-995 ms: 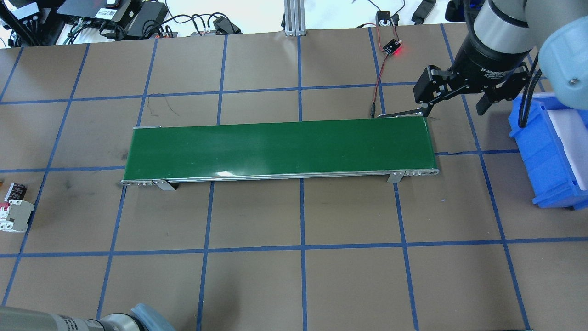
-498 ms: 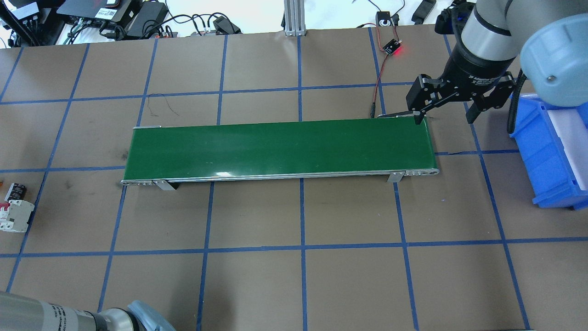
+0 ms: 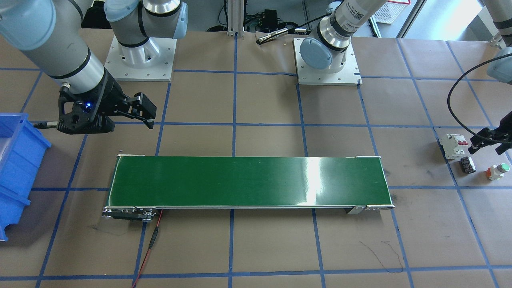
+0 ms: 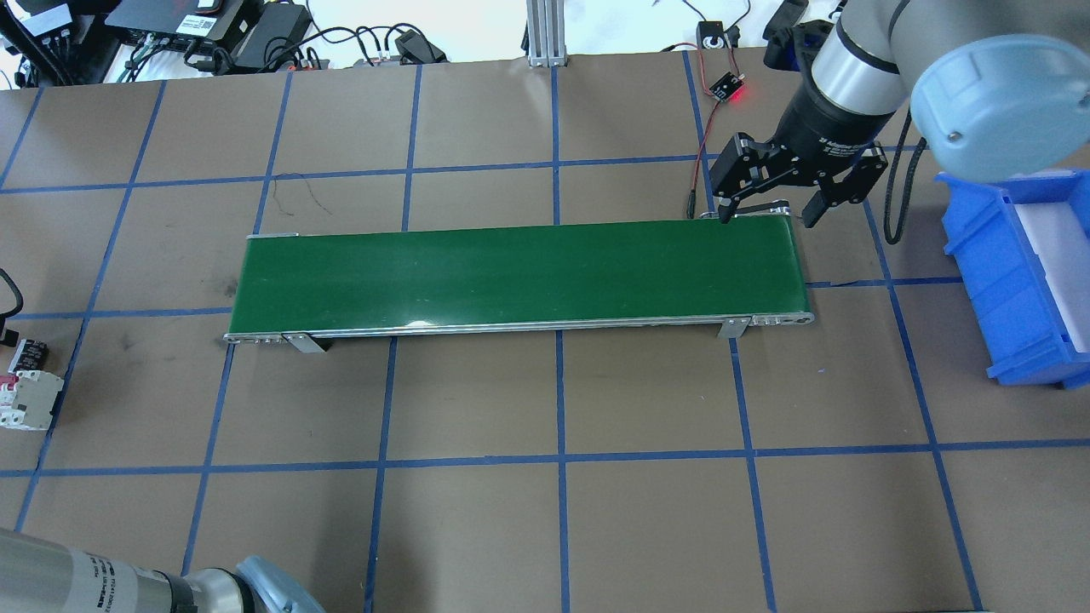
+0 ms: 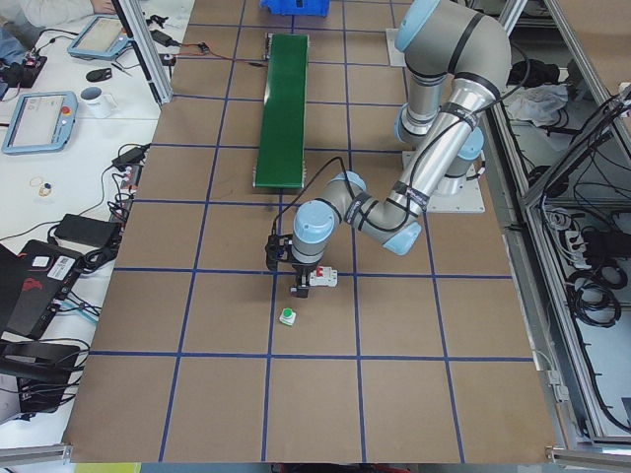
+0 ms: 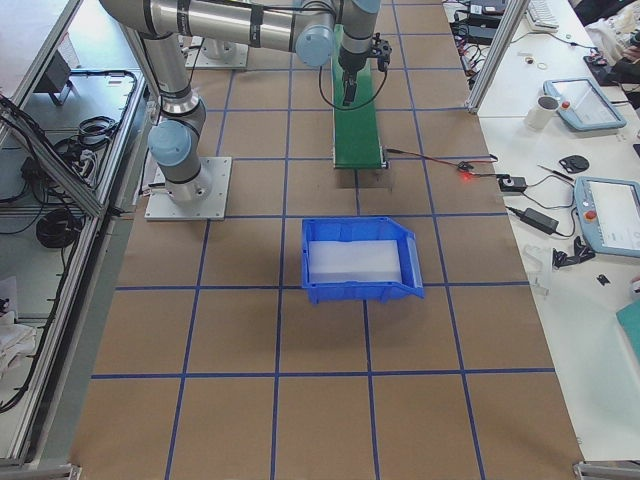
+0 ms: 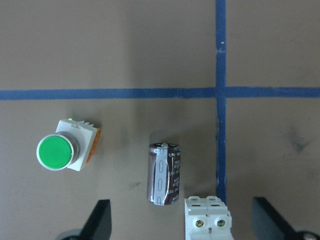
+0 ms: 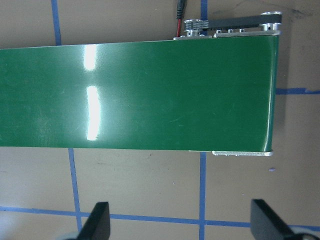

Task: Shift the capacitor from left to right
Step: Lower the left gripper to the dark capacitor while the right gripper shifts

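The capacitor (image 7: 164,172), a small black cylinder with a silvery stripe, lies on its side on the brown table at the robot's far left (image 3: 467,164) (image 4: 32,352). My left gripper (image 7: 182,220) is open and empty above the table. It hangs over the capacitor and the breaker, touching neither (image 3: 489,145). My right gripper (image 4: 766,217) is open and empty above the back right corner of the green conveyor belt (image 4: 519,272). The right wrist view looks down on that belt end (image 8: 135,92).
A white breaker with red switches (image 7: 207,220) lies right beside the capacitor. A green-capped push button (image 7: 65,151) stands on its other side. A blue bin (image 4: 1013,281) stands at the table's right. A red-lit board with wires (image 4: 725,85) sits behind the belt.
My right gripper has moved left from beside the blue bin to over the belt's back right corner. A black cable loop of the left arm has come into the overhead view's left edge.
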Controlling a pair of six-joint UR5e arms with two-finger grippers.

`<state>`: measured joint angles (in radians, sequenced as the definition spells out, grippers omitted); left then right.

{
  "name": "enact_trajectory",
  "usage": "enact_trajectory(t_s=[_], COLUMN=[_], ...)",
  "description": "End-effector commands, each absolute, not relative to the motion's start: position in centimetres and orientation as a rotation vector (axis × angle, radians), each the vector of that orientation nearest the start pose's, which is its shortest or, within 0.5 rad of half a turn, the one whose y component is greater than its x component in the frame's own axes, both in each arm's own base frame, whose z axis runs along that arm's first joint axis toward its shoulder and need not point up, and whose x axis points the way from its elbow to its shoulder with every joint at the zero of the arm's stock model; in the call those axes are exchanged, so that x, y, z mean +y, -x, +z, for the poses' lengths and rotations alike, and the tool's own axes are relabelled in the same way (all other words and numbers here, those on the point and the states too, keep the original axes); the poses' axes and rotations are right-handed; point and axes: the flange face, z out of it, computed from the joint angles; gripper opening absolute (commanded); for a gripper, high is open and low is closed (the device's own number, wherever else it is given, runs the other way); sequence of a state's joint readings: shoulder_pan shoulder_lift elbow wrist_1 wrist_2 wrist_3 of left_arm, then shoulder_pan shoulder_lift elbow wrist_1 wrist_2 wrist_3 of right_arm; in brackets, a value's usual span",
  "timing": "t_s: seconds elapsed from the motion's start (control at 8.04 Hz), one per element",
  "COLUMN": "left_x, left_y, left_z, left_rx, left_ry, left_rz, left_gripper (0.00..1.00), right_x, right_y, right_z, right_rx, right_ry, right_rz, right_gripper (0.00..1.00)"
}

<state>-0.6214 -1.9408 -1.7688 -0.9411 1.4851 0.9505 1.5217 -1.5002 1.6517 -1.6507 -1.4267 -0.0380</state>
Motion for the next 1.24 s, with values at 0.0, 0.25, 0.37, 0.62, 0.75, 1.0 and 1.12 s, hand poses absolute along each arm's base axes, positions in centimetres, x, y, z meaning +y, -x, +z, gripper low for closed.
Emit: enact_trajectory(t_s=[0.0,0.25,0.37,0.62,0.75,1.0,1.12], left_x=[-46.3,-46.3,-46.4,-47.2,-47.3,-47.4,-47.5], left_y=[-40.3,-40.3,-40.4,-40.2,-40.3,-40.4,-40.6], left_z=[21.9,21.8,21.8,20.8,19.7,19.6,19.4], left_rx=[3.187,3.187,3.186,3.231,3.246,3.236,3.239], left_ry=[0.019,0.022,0.017,0.019,0.014,0.0,0.016], left_rz=[-0.117,-0.114,-0.119,-0.226,-0.214,-0.224,-0.218], left_gripper=[1.0,1.0,1.0,1.0,1.0,1.0,1.0], right_x=[-54.5,-55.8,-56.6,-57.3,-57.8,-57.5,-57.1], right_y=[-12.3,-12.3,-12.3,-12.3,-12.6,-13.1,-13.1], right_z=[39.1,37.5,36.3,34.9,33.7,31.5,30.5], right_rx=[2.973,2.974,2.973,2.968,2.939,2.882,2.881], right_ry=[-0.009,0.002,0.003,-0.018,-0.022,-0.034,-0.038], right_rz=[0.066,0.047,0.058,0.066,0.095,0.167,0.196], right_gripper=[1.0,1.0,1.0,1.0,1.0,1.0,1.0])
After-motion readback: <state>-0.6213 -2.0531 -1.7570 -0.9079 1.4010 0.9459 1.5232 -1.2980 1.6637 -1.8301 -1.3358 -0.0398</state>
